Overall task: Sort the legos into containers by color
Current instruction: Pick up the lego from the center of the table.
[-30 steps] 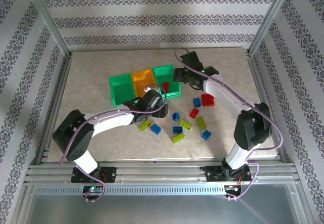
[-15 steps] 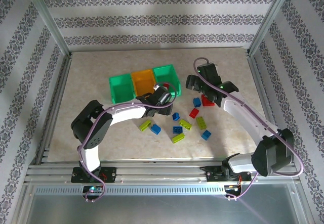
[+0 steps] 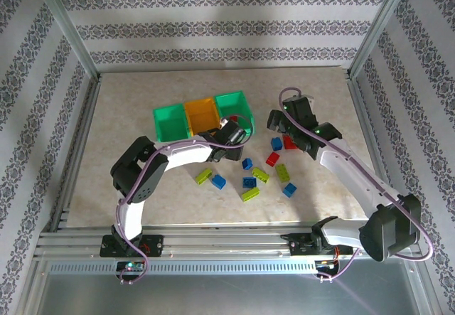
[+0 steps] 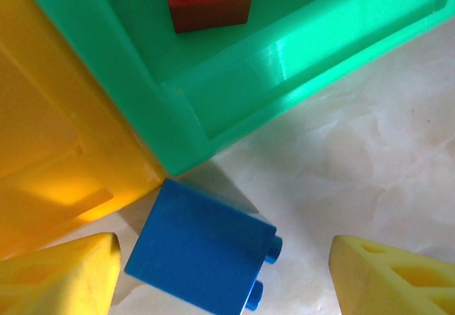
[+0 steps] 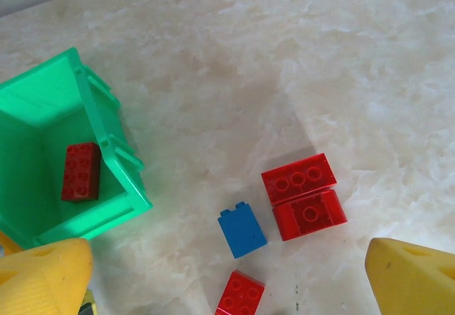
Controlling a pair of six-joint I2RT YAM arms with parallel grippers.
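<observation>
We've got one red brick binned, rest loose; left fingers wide around a blue brick, right fingers wide.

No readable text, labels, brands, numbers or signs in any view. The stud tops on the red lego in the green bin are too blurred to make out any mark.
</observation>
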